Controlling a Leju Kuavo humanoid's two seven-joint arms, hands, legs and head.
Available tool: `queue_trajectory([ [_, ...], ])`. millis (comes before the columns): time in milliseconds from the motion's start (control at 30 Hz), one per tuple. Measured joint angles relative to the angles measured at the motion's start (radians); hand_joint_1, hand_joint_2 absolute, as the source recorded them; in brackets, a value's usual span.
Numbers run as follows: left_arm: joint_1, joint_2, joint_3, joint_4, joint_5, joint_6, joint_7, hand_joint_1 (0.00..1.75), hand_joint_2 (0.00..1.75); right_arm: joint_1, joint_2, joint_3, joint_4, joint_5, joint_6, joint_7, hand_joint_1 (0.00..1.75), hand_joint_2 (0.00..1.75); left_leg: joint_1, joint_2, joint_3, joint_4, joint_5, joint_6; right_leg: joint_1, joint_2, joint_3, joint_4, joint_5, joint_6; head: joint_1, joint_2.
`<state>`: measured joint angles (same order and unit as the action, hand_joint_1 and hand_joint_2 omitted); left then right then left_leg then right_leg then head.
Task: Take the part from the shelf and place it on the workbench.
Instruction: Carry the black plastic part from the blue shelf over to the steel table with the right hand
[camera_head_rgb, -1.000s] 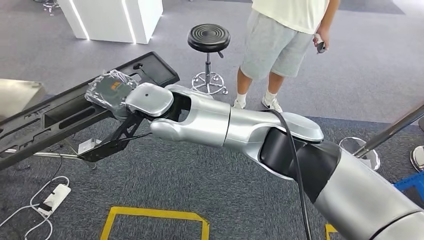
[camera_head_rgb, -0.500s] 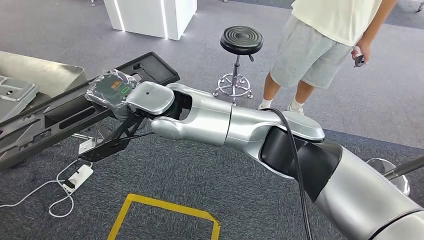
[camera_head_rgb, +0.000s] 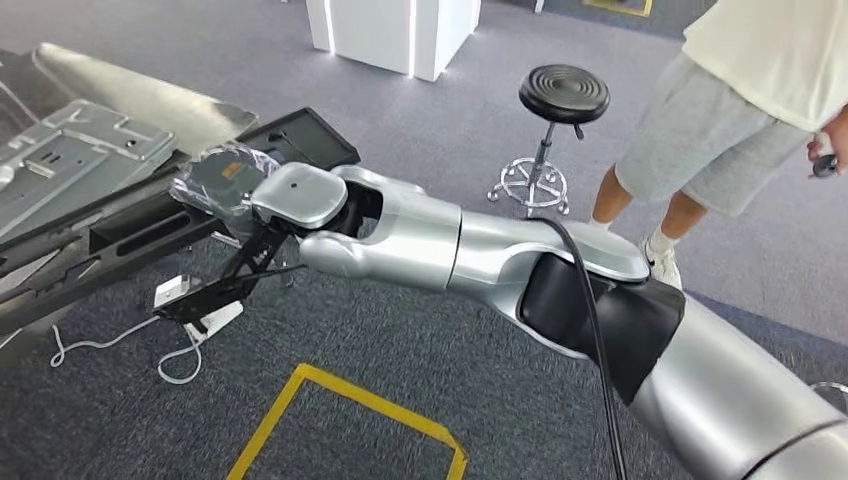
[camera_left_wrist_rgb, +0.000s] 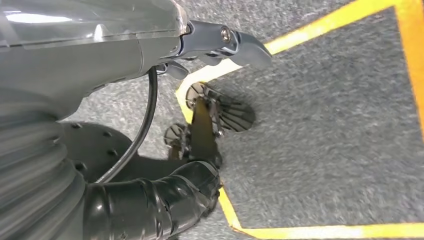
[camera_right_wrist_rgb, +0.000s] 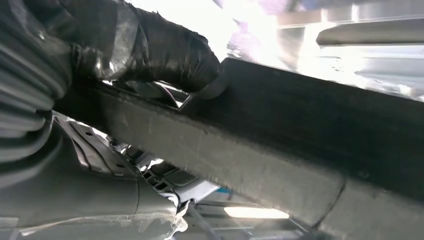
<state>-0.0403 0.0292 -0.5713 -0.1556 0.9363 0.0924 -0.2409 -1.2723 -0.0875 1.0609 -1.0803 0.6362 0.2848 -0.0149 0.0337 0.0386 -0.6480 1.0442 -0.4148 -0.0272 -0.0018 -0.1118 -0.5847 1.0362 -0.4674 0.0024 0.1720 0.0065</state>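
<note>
Head view: right hand (camera_head_rgb: 222, 183), wrapped in clear film, grips the long black part (camera_head_rgb: 120, 235) near its far end; the part runs out level to the left of the hand, held above the carpet (camera_head_rgb: 420, 360). Beyond the part's far edge lies a grey metal panel (camera_head_rgb: 75, 150), near it; whether they touch can't be told. Below the part: white power strip (camera_head_rgb: 205, 318) with cable, and yellow floor tape (camera_head_rgb: 350, 400) closer in. Open carpet right of the part up to a black stool (camera_head_rgb: 563, 95) and a person (camera_head_rgb: 760, 110).

Left wrist view: left hand (camera_left_wrist_rgb: 220, 42) hangs over carpet and yellow tape; fingers mostly hidden, state can't be told.

Right wrist view: dark thumb (camera_right_wrist_rgb: 165, 52) presses on the part's top edge, fingers clamped on it.
</note>
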Motion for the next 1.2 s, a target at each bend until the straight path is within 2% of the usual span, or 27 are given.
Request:
queue_trajectory([
  [33, 0.001, 0.000, -0.002, 0.000, 0.001, 0.000, 0.001, 0.00, 1.75, 0.000, 0.000, 0.000, 0.000, -0.002, 0.000, -0.001, 1.75, 1.75, -0.001, -0.009, -0.003, 0.002, -0.001, 0.009, -0.001, -0.006, 0.001, 0.001, -0.001, 0.003, 0.000, 0.000],
  [67, 0.002, 0.000, -0.002, 0.000, 0.002, 0.000, 0.002, 0.00, 1.75, 0.000, 0.001, 0.000, 0.000, -0.004, 0.000, -0.002, 1.75, 1.75, -0.002, -0.015, -0.005, 0.003, -0.002, 0.013, -0.001, -0.010, 0.003, 0.002, -0.002, 0.005, 0.000, 0.000],
  [167, 0.002, 0.001, -0.003, 0.000, 0.002, 0.001, 0.002, 0.00, 1.75, 0.000, 0.002, 0.000, 0.000, -0.005, 0.000, -0.003, 1.75, 1.75, -0.002, -0.020, -0.005, 0.003, -0.001, 0.017, -0.003, -0.015, 0.004, 0.002, -0.003, 0.007, 0.000, 0.000],
  [233, 0.002, 0.002, -0.003, 0.000, 0.002, 0.001, 0.003, 0.00, 1.75, -0.001, 0.002, 0.000, 0.000, -0.005, 0.000, -0.003, 1.75, 1.75, -0.001, -0.026, -0.003, 0.001, 0.000, 0.022, -0.007, 0.000, 0.003, 0.007, -0.010, 0.013, 0.000, 0.000],
  [300, 0.000, 0.004, -0.005, 0.000, 0.003, 0.001, 0.003, 0.00, 1.75, 0.001, -0.002, 0.000, 0.001, -0.005, 0.000, -0.002, 1.75, 1.75, -0.004, -0.054, -0.002, -0.002, 0.004, 0.034, -0.013, 0.060, -0.067, 0.152, -0.081, 0.017, 0.000, 0.000],
  [333, 0.000, 0.004, -0.006, 0.000, 0.003, 0.001, 0.004, 0.00, 1.75, 0.004, -0.004, 0.000, 0.003, -0.006, 0.000, -0.001, 1.75, 1.75, -0.008, -0.072, -0.003, -0.002, 0.005, 0.039, -0.013, 0.088, -0.106, 0.228, -0.109, 0.015, 0.000, 0.000],
  [367, -0.001, 0.004, -0.007, 0.000, 0.003, 0.001, 0.004, 0.00, 1.75, 0.006, -0.006, 0.000, 0.004, -0.007, 0.000, 0.000, 1.75, 1.75, -0.012, -0.092, -0.004, -0.002, 0.006, 0.043, -0.011, 0.108, -0.139, 0.285, -0.123, 0.009, 0.000, 0.000],
  [400, -0.001, 0.004, -0.007, 0.000, 0.003, 0.001, 0.004, 0.00, 1.75, 0.007, -0.006, 0.000, 0.005, -0.007, 0.000, 0.000, 1.75, 1.75, -0.015, -0.106, -0.004, -0.002, 0.007, 0.044, -0.007, 0.112, -0.132, 0.260, -0.094, 0.000, 0.000, 0.000],
  [433, -0.001, 0.004, -0.007, 0.000, 0.003, 0.001, 0.004, 0.00, 1.75, 0.007, -0.007, 0.000, 0.006, -0.008, 0.000, 0.000, 1.75, 1.75, -0.017, -0.119, -0.004, -0.002, 0.008, 0.045, -0.002, 0.123, -0.107, 0.198, -0.054, -0.011, 0.000, 0.000],
  [500, -0.001, 0.002, -0.008, 0.000, 0.002, 0.001, 0.004, 0.00, 1.75, 0.003, -0.007, 0.000, 0.008, -0.008, 0.000, 0.000, 1.75, 1.75, -0.017, -0.142, -0.006, -0.002, 0.012, 0.043, 0.004, 0.170, -0.054, 0.072, 0.003, -0.036, 0.000, 0.000],
  [533, -0.001, 0.001, -0.008, 0.000, 0.001, 0.001, 0.004, 0.00, 1.75, 0.002, -0.007, 0.000, 0.009, -0.008, -0.001, 0.000, 1.75, 1.75, -0.014, -0.152, -0.009, -0.003, 0.014, 0.040, 0.007, 0.187, -0.038, 0.035, 0.014, -0.044, 0.000, 0.000],
  [567, -0.002, 0.000, -0.008, 0.000, 0.000, 0.001, 0.004, 0.00, 1.75, 0.001, -0.007, 0.000, 0.010, -0.008, -0.001, 0.000, 1.75, 1.75, -0.010, -0.163, -0.012, -0.005, 0.017, 0.035, 0.009, 0.194, -0.032, 0.021, 0.013, -0.049, 0.000, 0.000],
  [633, -0.001, -0.001, -0.009, 0.000, -0.002, 0.001, 0.003, 0.00, 1.75, -0.001, -0.005, 0.000, 0.013, -0.008, -0.001, 0.000, 1.75, 1.75, -0.006, -0.183, -0.014, -0.015, 0.024, 0.022, 0.011, 0.171, -0.024, 0.004, 0.018, -0.052, 0.001, 0.000],
  [667, 0.001, -0.001, -0.009, 0.000, -0.003, 0.001, 0.003, 0.00, 1.75, -0.001, -0.003, 0.000, 0.015, -0.008, -0.002, 0.000, 1.75, 1.75, -0.009, -0.172, -0.015, -0.016, 0.024, 0.018, 0.009, 0.157, -0.016, -0.011, 0.024, -0.052, 0.000, 0.000],
  [700, 0.002, -0.001, -0.010, 0.000, -0.003, 0.001, 0.003, 0.00, 1.75, -0.002, -0.001, 0.000, 0.017, -0.008, -0.002, 0.000, 1.75, 1.75, -0.013, -0.144, -0.021, -0.004, 0.014, 0.015, 0.005, 0.144, -0.007, -0.028, 0.032, -0.052, 0.000, 0.000],
  [767, 0.001, -0.002, -0.010, 0.000, -0.003, 0.001, 0.003, 0.00, 1.75, -0.005, 0.003, 0.000, 0.020, -0.008, -0.003, 0.000, 1.75, 1.75, -0.016, -0.071, -0.058, 0.078, -0.037, 0.012, 0.002, 0.115, 0.006, -0.050, 0.040, -0.051, 0.000, 0.000],
  [800, -0.001, -0.002, -0.011, 0.000, -0.003, 0.001, 0.004, 0.00, 1.75, -0.006, 0.004, 0.000, 0.022, -0.008, -0.003, 0.000, 1.75, 1.75, -0.014, -0.053, -0.085, 0.139, -0.070, 0.008, 0.002, 0.101, 0.006, -0.051, 0.040, -0.052, 0.000, 0.000],
  [833, -0.003, -0.002, -0.011, 0.000, -0.003, 0.000, 0.004, 0.00, 1.75, -0.005, 0.004, 0.000, 0.024, -0.008, -0.003, 0.000, 1.75, 1.75, -0.010, -0.047, -0.110, 0.194, -0.093, 0.003, 0.002, 0.086, 0.006, -0.049, 0.039, -0.052, -0.001, 0.000],
  [867, -0.003, -0.002, -0.012, 0.000, -0.003, 0.000, 0.004, 0.00, 1.75, -0.003, 0.004, 0.000, 0.026, -0.008, -0.003, 0.000, 1.75, 1.75, -0.008, -0.045, -0.122, 0.226, -0.101, -0.003, 0.002, 0.072, 0.004, -0.046, 0.037, -0.050, -0.001, 0.000],
  [900, -0.002, -0.002, -0.012, 0.000, -0.003, 0.000, 0.004, 0.00, 1.75, -0.002, 0.004, 0.000, 0.029, -0.007, -0.002, -0.002, 1.75, 1.75, -0.005, -0.043, -0.118, 0.224, -0.091, -0.009, 0.001, 0.059, 0.003, -0.042, 0.034, -0.048, 0.000, 0.000],
  [933, -0.001, -0.001, -0.013, 0.000, -0.003, 0.000, 0.004, 0.00, 1.75, -0.001, 0.005, 0.000, 0.031, -0.007, -0.003, -0.003, 1.75, 1.75, -0.003, -0.037, -0.093, 0.184, -0.067, -0.014, -0.001, 0.047, 0.001, -0.037, 0.030, -0.044, 0.000, 0.000],
  [1000, -0.001, 0.000, -0.014, 0.000, -0.002, 0.000, 0.004, 0.00, 1.75, -0.001, 0.006, 0.000, 0.033, -0.005, -0.004, -0.007, 1.75, 1.75, -0.003, -0.004, -0.019, 0.059, -0.020, -0.018, -0.002, 0.025, -0.003, -0.017, 0.017, -0.031, -0.001, 0.000],
  [1033, -0.002, 0.001, -0.014, 0.000, -0.002, 0.001, 0.003, 0.00, 1.75, -0.001, 0.006, 0.000, 0.034, -0.005, -0.004, -0.009, 1.75, 1.75, -0.005, 0.007, 0.005, 0.015, -0.008, -0.013, 0.001, 0.015, -0.005, -0.007, 0.010, -0.024, 0.000, 0.000],
  [1067, -0.002, 0.001, -0.014, 0.000, 0.000, 0.001, 0.003, 0.00, 1.75, -0.002, 0.006, 0.000, 0.035, -0.005, -0.005, -0.010, 1.75, 1.75, -0.008, 0.012, 0.015, -0.006, -0.006, -0.005, 0.004, 0.007, -0.007, 0.000, 0.006, -0.018, 0.000, 0.000],
  [1133, -0.001, 0.002, -0.014, 0.000, 0.002, 0.001, 0.003, 0.00, 1.75, -0.001, 0.009, 0.000, 0.035, -0.005, -0.007, -0.012, 1.75, 1.75, -0.011, -0.006, 0.010, -0.005, -0.006, 0.013, 0.007, -0.008, -0.007, 0.004, 0.004, -0.010, 0.001, 0.000],
  [1167, 0.000, 0.003, -0.014, 0.000, 0.003, 0.001, 0.004, 0.00, 1.75, -0.001, 0.010, 0.000, 0.035, -0.005, -0.007, -0.012, 1.75, 1.75, -0.010, -0.015, 0.010, -0.006, -0.004, 0.019, 0.005, -0.007, -0.007, 0.007, 0.000, -0.006, 0.000, 0.000],
  [1200, 0.001, 0.003, -0.014, 0.000, 0.004, 0.001, 0.004, 0.00, 1.75, -0.002, 0.011, 0.000, 0.034, -0.005, -0.008, -0.012, 1.75, 1.75, -0.008, -0.023, 0.010, -0.008, -0.002, 0.025, 0.002, 0.009, -0.012, 0.019, -0.011, -0.002, 0.000, 0.000],
])
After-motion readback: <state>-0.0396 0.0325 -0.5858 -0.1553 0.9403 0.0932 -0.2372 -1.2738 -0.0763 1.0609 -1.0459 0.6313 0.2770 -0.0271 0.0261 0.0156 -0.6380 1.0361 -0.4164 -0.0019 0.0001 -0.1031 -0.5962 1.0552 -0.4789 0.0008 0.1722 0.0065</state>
